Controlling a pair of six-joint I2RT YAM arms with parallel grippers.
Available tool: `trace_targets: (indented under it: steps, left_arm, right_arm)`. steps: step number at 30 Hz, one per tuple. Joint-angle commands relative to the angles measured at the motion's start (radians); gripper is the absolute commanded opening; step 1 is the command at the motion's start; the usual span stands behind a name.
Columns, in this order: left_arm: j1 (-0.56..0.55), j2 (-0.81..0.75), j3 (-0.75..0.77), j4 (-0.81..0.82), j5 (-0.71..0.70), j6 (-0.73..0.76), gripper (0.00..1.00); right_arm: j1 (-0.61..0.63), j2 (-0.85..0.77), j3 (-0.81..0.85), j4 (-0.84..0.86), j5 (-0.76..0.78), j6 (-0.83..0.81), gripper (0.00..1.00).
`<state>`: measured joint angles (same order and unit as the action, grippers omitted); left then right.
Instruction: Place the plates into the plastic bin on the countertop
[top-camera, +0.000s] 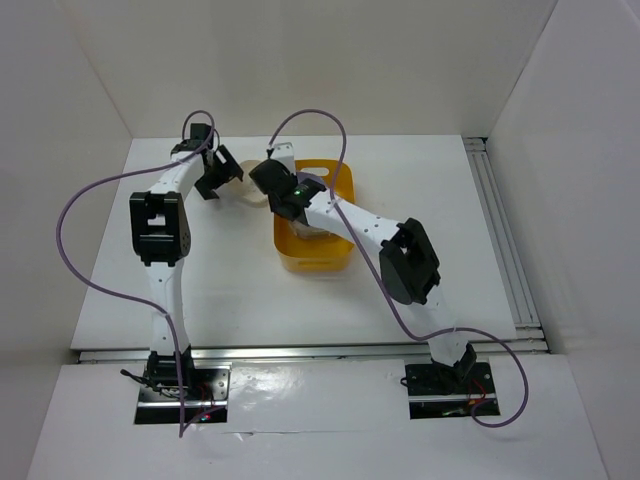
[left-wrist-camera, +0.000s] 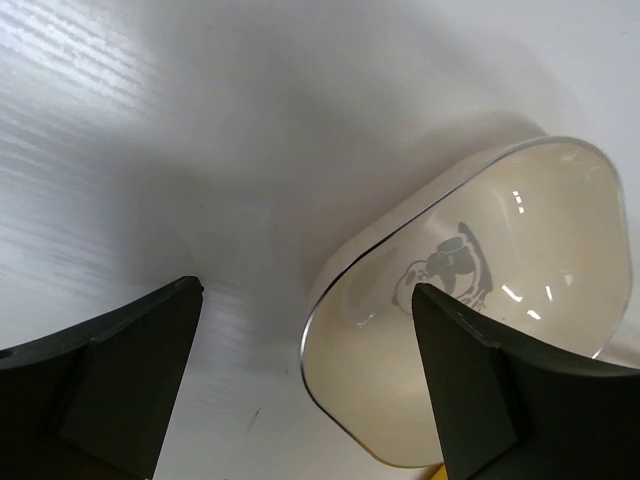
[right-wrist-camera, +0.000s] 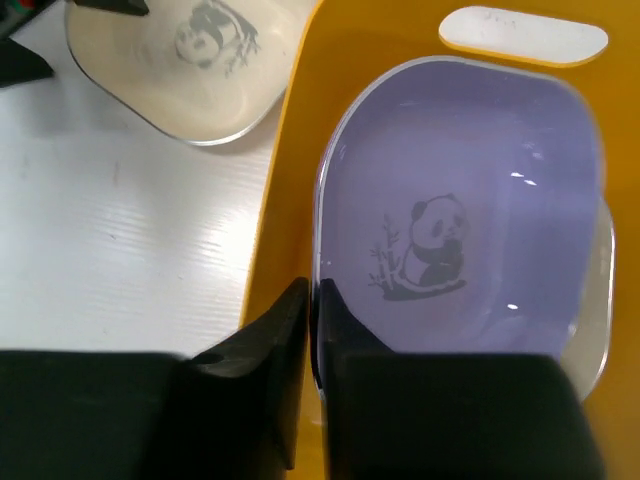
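As things stand, step: two plates are being handled at once, a pick-up on the left and a delivery on the right.
Left gripper (left-wrist-camera: 305, 290): its jaws are spread wide, straddling the near rim of the cream plate (left-wrist-camera: 500, 260).
Cream plate: it sits on the countertop (left-wrist-camera: 150, 120), just beside the bin.
Right gripper (right-wrist-camera: 312, 290): its jaws are pressed nearly together, apparently pinching the rim of the lavender plate (right-wrist-camera: 460, 200).
Lavender plate: it is already inside the plastic bin (right-wrist-camera: 300, 160).
Next move: the left gripper closes on the rim and lifts; the right gripper lets go and rises clear.
Materials: glossy rounded-square dishes with panda prints, a smooth yellow-orange tub, and a matte, faintly ribbed white surface.
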<state>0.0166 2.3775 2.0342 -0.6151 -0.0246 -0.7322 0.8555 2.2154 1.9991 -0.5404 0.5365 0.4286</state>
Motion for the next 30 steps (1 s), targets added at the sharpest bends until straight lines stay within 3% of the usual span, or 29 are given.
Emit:
trace_targets:
  steps: [1, 4, 7, 9, 18, 19, 23, 26, 27, 30]
  left_arm:
    - [0.006, 0.038, 0.032, 0.006, 0.034, 0.025, 1.0]
    - [0.006, 0.06, 0.032, 0.018, 0.054, 0.034, 1.0]
    - [0.006, 0.06, 0.021, 0.044, 0.064, 0.034, 1.0]
    - [0.006, 0.069, 0.021, 0.073, 0.077, 0.034, 1.0]
    - [-0.012, 0.103, 0.031, 0.083, 0.031, 0.034, 0.85]
    - [-0.021, 0.112, 0.031, 0.083, 0.022, 0.025, 0.8]
    - [-0.021, 0.112, 0.057, 0.052, -0.029, 0.004, 0.2]
    - [-0.021, 0.112, 0.102, -0.01, -0.084, 0.004, 0.15]
    - [-0.021, 0.112, 0.138, -0.052, -0.107, -0.022, 0.0]
    - [0.016, 0.086, 0.221, -0.175, -0.124, -0.093, 0.0]
  right_arm:
    - [0.01, 0.007, 0.072, -0.001, 0.052, -0.007, 0.28]
    - [0.019, 0.026, 0.119, -0.038, 0.077, -0.017, 0.75]
    - [0.019, 0.026, 0.139, -0.052, 0.101, -0.017, 0.84]
    - [0.028, -0.009, 0.115, -0.052, 0.133, -0.027, 1.0]
    - [0.08, -0.169, -0.015, 0.016, 0.175, -0.056, 1.0]
    - [0.08, -0.19, -0.066, 0.028, 0.187, -0.056, 1.0]
    - [0.091, -0.313, -0.17, 0.054, 0.197, -0.056, 1.0]
    - [0.1, -0.394, -0.244, 0.063, 0.207, -0.056, 1.0]
    - [0.1, -0.417, -0.266, 0.063, 0.218, -0.056, 1.0]
    - [0.1, -0.519, -0.358, 0.074, 0.218, -0.056, 1.0]
